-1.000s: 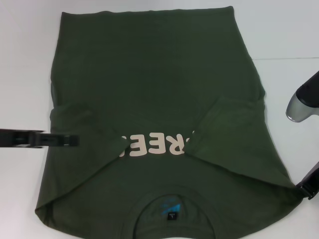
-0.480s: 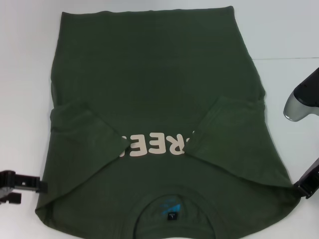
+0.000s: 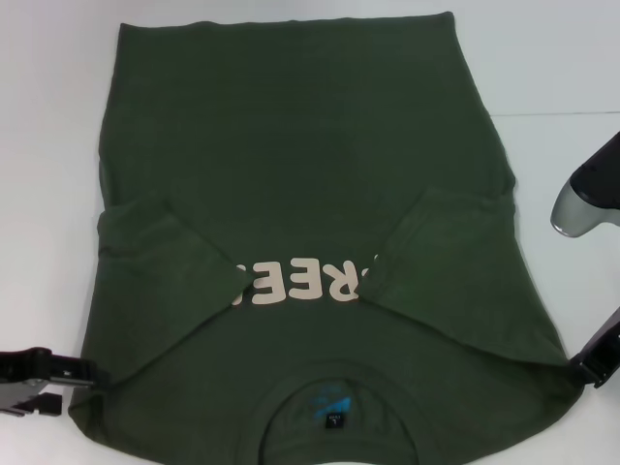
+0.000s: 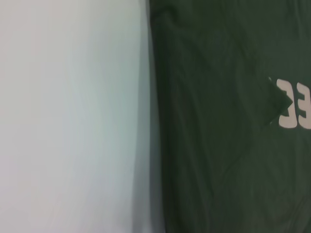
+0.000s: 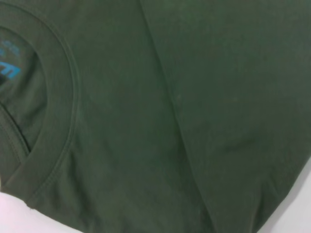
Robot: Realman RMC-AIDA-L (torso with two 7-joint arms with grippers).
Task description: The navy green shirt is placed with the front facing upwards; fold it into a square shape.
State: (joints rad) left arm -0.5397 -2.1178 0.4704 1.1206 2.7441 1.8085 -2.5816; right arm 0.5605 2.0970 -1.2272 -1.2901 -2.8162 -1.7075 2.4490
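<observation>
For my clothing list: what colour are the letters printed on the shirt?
The letters are cream on the dark green shirt. The head view shows them best.

Folded-in sleeves hide both ends of the cream lettering (image 3: 300, 283). Shirt collar (image 3: 334, 383) cut by the lower frame edge. Neck label (image 3: 334, 420) text too small to read. Right end effector (image 3: 596, 363) cropped at the right edge.

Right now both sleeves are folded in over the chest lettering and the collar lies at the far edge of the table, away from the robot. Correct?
Not quite. Both sleeves of the navy green shirt are folded in over the ends of the cream lettering, but the collar lies at the near edge, closest to the robot, with the hem at the far side. The head view shows this.
</observation>
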